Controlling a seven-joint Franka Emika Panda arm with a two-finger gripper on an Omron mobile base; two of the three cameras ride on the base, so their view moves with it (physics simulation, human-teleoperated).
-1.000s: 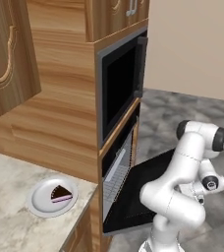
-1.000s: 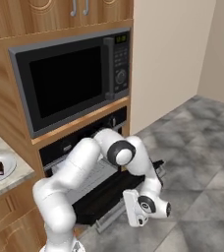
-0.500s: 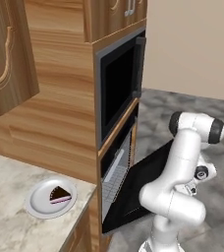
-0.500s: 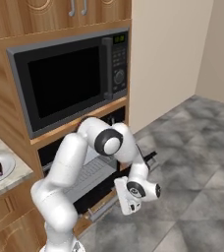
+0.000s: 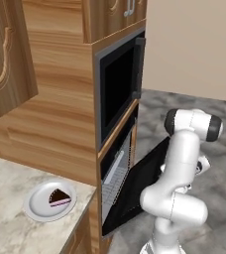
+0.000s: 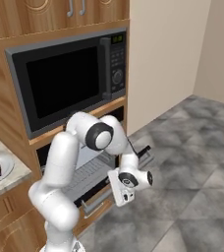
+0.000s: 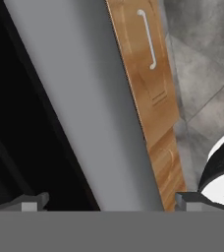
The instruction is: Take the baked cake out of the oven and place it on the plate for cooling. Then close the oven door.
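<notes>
2 fingertips (image 7: 35,201) of my hand (image 7: 109,202) stand wide apart at the bottom of the hand view, spread open with nothing between them but the grey edge of the oven door (image 7: 79,113). Beside that edge runs a strip of wood cabinet front (image 7: 153,98) with a pale handle. From the right base view my hand (image 6: 124,189) hangs low in front of the oven (image 6: 89,170), just off the outer side of the dropped door, whose silver bar handle (image 6: 97,203) shows below. Inside, the wire rack (image 6: 87,174) is in view. From the left base view the door (image 5: 140,183) tilts partly down, my arm close against it. Well to the side, the baked cake (image 5: 59,197) sits on the plate (image 5: 38,203), which rests on the countertop (image 5: 6,228).
</notes>
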